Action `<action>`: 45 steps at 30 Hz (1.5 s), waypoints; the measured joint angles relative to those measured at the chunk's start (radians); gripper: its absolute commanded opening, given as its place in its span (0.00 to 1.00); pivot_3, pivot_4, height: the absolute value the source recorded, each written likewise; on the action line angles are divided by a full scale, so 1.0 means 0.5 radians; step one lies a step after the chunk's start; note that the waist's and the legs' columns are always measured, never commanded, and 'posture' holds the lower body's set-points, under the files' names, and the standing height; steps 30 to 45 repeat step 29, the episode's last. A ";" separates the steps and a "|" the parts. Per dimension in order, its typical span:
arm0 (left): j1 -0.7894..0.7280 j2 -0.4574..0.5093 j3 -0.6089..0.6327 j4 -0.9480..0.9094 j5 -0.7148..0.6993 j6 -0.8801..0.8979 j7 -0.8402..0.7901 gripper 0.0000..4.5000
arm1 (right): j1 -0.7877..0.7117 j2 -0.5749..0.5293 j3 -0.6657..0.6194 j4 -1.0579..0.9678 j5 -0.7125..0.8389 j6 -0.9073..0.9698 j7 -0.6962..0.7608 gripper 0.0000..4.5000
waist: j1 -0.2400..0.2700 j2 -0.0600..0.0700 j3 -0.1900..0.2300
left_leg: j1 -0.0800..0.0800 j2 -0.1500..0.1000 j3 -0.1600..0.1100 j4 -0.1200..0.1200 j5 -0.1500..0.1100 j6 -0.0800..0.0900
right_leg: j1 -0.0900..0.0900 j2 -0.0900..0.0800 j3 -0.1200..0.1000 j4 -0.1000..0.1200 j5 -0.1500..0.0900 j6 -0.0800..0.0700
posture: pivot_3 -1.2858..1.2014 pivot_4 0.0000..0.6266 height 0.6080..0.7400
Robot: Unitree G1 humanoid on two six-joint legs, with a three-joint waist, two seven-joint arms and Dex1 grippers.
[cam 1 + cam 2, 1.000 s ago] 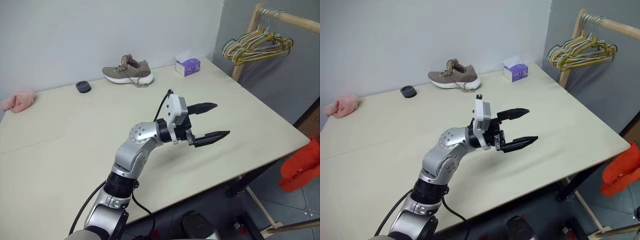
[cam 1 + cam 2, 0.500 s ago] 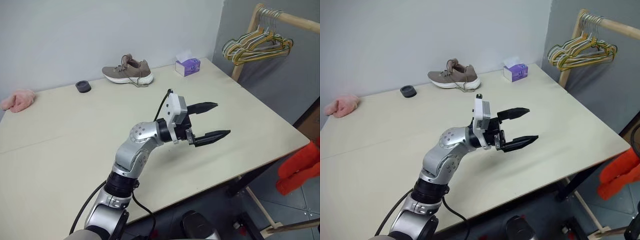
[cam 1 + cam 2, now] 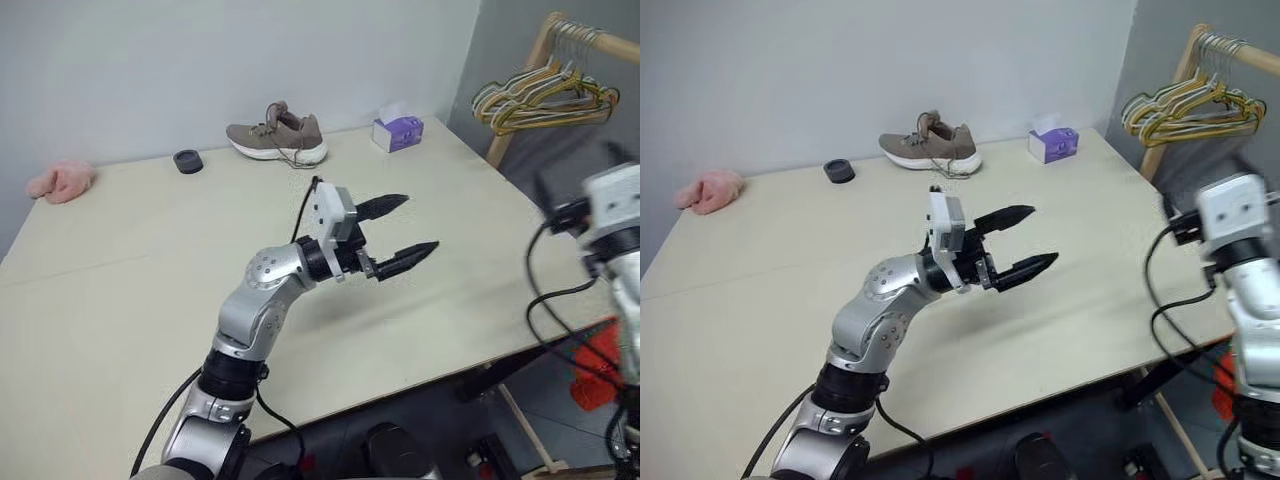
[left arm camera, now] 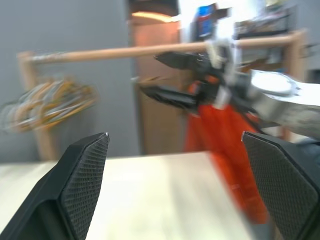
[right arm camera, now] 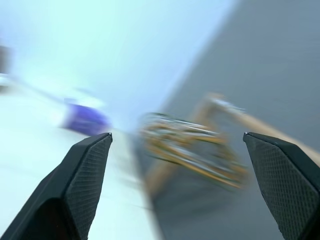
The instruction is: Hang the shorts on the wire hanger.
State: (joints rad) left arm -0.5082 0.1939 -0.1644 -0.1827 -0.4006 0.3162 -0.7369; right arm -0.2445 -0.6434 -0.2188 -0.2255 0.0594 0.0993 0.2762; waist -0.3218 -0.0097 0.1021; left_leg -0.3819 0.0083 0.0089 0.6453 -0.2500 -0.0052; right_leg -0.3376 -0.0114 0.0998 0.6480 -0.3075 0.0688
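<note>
The left pincer (image 3: 398,236) hangs above the middle of the pale counter (image 3: 120,280), its two black fingers spread wide with nothing between them, pointing toward the counter's right side. The right pincer (image 5: 175,190) is also spread wide and empty; in its wrist view the fingers frame the purple tissue box (image 5: 86,120) and the bunch of coloured hangers (image 5: 192,150) on the wooden rail (image 5: 250,120). From the head views the right arm (image 3: 1238,260) stands just off the counter's right edge, its white wrist block raised well above the counter top. The shorts (image 3: 600,362), bright orange, show low on the right beyond the counter's edge, partly hidden behind the right arm; the left wrist view shows the orange cloth (image 4: 220,130) hanging down behind that arm, though what it hangs from cannot be told. The single wire hanger cannot be picked out; the bunch of yellow, green and white hangers (image 3: 545,95) hangs on the wooden rail at the far right. At the back of the counter sit a brown shoe (image 3: 278,135) with a white sole, a small dark round thing (image 3: 187,160) to its left, and the tissue box near the far right corner. A pink fluffy thing (image 3: 62,181) lies by the far left edge.
</note>
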 measured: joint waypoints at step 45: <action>0.574 0.248 0.569 -0.049 0.639 0.275 1.047 1.00 | -0.042 0.790 0.468 0.473 0.067 -0.008 0.154 1.00 | 0.590 -0.016 0.002 | -0.033 -0.002 -0.009 0.005 0.005 -0.009 | -0.043 -0.013 -0.016 0.031 0.010 -0.014 | 0.52 0.13 1.00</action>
